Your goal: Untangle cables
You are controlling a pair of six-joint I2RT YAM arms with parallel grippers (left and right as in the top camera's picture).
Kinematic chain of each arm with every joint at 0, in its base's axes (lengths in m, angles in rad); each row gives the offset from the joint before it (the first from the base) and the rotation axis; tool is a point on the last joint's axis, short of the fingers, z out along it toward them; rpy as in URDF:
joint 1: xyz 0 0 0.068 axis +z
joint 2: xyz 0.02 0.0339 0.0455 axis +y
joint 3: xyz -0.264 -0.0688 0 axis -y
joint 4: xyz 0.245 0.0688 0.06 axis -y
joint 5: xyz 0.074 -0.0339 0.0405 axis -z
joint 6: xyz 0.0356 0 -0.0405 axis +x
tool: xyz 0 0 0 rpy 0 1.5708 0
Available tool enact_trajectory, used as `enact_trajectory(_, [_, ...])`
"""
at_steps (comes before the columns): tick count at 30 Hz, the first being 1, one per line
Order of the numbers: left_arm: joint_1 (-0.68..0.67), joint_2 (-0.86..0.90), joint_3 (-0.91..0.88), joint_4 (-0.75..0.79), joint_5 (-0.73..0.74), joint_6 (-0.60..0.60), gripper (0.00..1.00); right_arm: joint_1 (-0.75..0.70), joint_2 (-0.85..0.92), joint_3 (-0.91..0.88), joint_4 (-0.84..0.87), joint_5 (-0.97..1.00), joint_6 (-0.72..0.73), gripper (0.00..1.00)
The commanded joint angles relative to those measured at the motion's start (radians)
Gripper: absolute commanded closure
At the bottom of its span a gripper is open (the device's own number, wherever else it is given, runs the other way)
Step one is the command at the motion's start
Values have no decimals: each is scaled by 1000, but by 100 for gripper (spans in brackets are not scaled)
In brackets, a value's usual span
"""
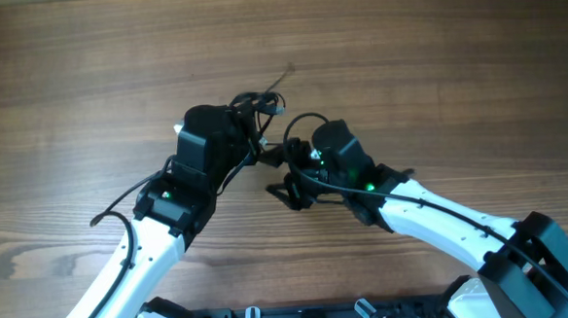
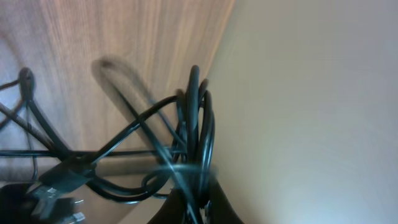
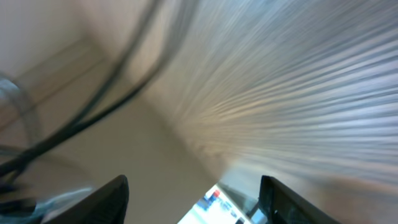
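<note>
Wood table (image 1: 64, 54); one knot of cables (image 2: 198, 124) pinched in left fingers (image 2: 171, 213); right fingers (image 3: 106, 202) apart, holding nothing

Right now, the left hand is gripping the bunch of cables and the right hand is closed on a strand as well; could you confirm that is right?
Not quite. The left hand does grip the bunch of cables, but the right hand is not closed on a strand. The right wrist view shows its fingers standing apart with nothing between them.
</note>
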Motion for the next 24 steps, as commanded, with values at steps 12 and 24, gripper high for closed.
enact_trajectory(12, [29,-13,6,2,-59,-109,96,5,21,5,171,76,-92,9])
enact_trajectory(24, [35,-13,6,2,-23,-108,96,13,26,5,180,78,28,10])
